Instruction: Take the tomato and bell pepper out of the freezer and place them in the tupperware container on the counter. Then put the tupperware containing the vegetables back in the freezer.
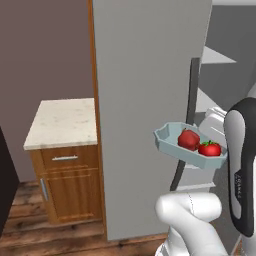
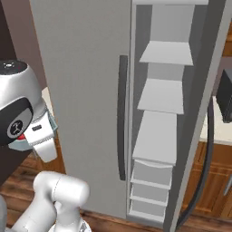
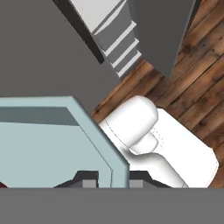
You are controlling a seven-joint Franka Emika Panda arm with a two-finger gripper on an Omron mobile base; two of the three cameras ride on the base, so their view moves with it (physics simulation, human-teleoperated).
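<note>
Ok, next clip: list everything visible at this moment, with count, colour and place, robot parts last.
tupperware container: one, light blue-grey, held up in front of the freezer door.
tomato: one, red, in the container.
bell pepper: one, red, in the container beside the tomato.
freezer: one, grey, right door open on pale shelves.
counter: two, beige speckled tops on brown cabinets, left and right of the freezer.
floor: brown wood planks.
gripper: one, dark fingers shut on the container's rim.
arm: one, white with dark joints.

The end effector (image 3: 113,178) is clamped on the tupperware container (image 1: 167,140) rim, arm raised mid-air.
</note>
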